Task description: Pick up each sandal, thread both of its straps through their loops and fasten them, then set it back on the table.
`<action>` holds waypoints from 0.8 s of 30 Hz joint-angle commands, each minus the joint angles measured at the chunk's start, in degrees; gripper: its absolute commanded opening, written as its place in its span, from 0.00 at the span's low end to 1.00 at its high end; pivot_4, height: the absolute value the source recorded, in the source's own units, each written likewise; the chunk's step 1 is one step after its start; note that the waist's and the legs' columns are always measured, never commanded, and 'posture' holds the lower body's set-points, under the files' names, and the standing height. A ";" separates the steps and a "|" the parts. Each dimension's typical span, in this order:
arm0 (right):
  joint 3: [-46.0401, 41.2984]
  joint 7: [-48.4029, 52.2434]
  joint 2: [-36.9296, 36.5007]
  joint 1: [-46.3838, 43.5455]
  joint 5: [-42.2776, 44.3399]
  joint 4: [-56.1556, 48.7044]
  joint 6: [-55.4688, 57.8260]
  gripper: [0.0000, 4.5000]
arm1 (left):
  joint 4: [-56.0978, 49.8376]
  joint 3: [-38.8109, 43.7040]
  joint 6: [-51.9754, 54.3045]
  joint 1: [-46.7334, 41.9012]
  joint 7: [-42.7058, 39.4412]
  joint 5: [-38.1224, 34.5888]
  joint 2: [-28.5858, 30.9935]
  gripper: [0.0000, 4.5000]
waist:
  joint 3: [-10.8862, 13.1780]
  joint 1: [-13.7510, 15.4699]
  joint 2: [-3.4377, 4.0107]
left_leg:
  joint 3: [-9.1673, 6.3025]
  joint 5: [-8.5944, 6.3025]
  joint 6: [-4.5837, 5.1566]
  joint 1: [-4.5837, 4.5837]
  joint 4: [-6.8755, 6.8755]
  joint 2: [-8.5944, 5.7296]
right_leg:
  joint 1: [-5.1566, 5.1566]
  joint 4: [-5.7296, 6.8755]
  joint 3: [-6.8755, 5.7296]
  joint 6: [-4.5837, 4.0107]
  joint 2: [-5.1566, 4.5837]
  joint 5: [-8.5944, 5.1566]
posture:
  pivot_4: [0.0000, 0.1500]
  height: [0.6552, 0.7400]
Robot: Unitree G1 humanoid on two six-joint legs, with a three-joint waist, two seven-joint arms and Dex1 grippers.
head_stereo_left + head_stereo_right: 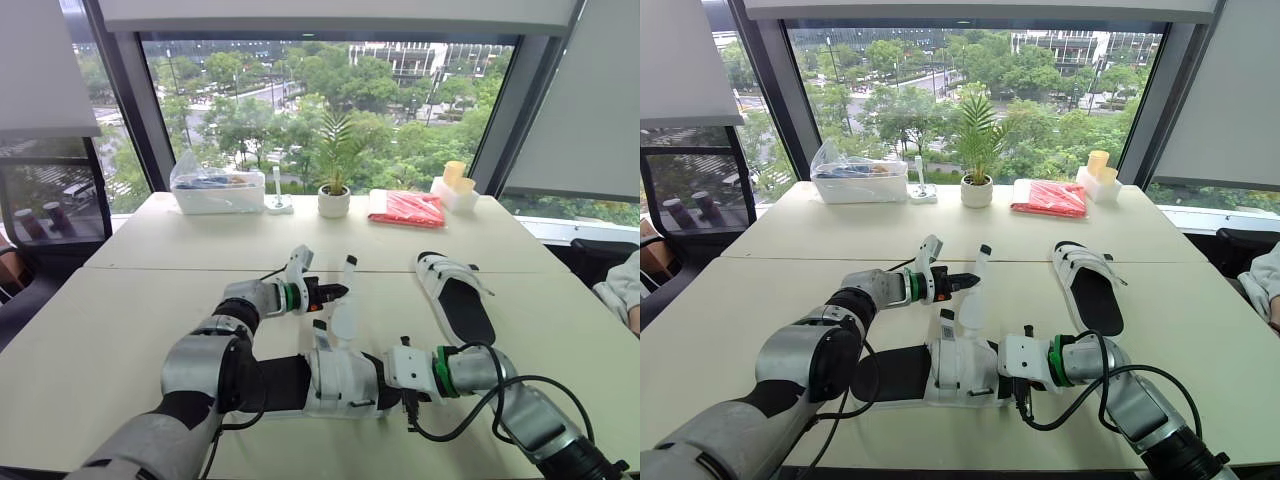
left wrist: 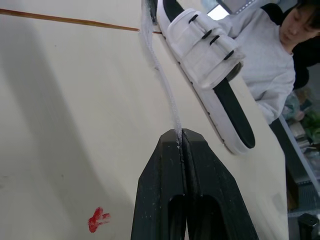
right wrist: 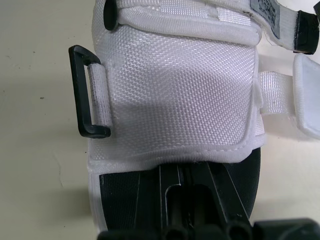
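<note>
White strap (image 2: 161, 82) pinched in our left gripper (image 1: 340, 291) rises from the near sandal (image 1: 335, 385), which our right gripper (image 3: 189, 175) clamps; its black loop (image 3: 89, 92) lies on the opposite edge.

You have two white sandals with black footbeds. The near sandal (image 1: 940, 375) lies flat at the bottom centre of the frame, lengthwise from left to right, with a black loop (image 3: 85, 92) jutting from the side of its woven upper. Its loose strap (image 1: 973, 295) stands nearly upright toward mid-frame. The far sandal (image 1: 1090, 290) lies sole-down right of centre, with its white straps across the end nearer the top of the frame.
</note>
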 commanded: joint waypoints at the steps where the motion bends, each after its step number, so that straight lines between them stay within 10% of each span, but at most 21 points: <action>1: 2.89 -0.09 -0.02 1.12 -2.68 2.84 1.10 0.00 | -2.56 0.35 -1.14 -1.77 -8.93 -1.63 1.69 0.01 | 0.00 -0.05 0.00 | 0.00 0.00 0.00 0.00 0.00 0.00 | 0.00 0.00 0.00 0.00 0.00 0.00 | 1.00 1.00; 6: 2.73 -0.40 -0.25 1.50 -2.57 2.65 1.04 0.00 | -14.58 -7.39 -3.70 1.21 -32.38 -0.88 5.13 0.01 | 0.00 -0.13 0.01 | 0.01 0.06 -0.10 0.00 -0.02 0.00 | -0.02 0.02 0.00 0.00 0.13 0.00 | 1.00 1.00; 12: 2.89 -0.60 -0.47 2.12 -2.67 2.85 0.59 0.00 | -52.88 -19.10 -29.43 26.11 -39.26 1.57 8.49 0.01 | -0.16 -0.07 0.31 | 0.04 0.19 -0.41 0.09 -0.16 0.05 | 0.05 -0.05 0.24 -0.03 -0.08 0.00 | 1.00 1.00; 24: 3.69 -0.11 0.11 1.20 -2.71 4.76 -0.50 0.00 | -55.73 -26.62 -70.50 37.46 -37.89 4.05 12.94 0.01 | -0.23 0.20 0.40 | 0.03 0.06 -0.16 0.16 -0.19 0.12 | 0.16 -0.24 0.18 -0.26 -0.10 0.14 | 1.00 1.00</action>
